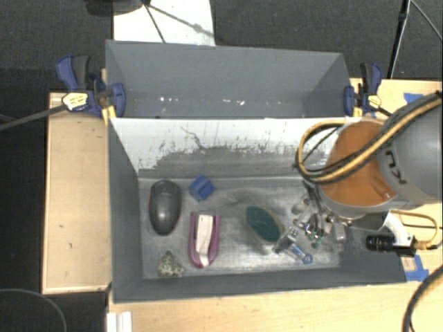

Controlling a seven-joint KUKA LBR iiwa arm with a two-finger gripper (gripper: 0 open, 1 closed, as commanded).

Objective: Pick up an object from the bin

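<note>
The gripper [302,237] sits low at the grey metal bin [124,206]'s right end, can't tell if it's spread or pinching. Just left of it lies a dark green flat oval thing [263,223], angled diagonally.

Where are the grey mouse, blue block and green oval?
grey mouse [165,207]: camera view, middle of its back.
blue block [201,188]: camera view, top face.
green oval [261,223]: camera view, its centre.
</note>
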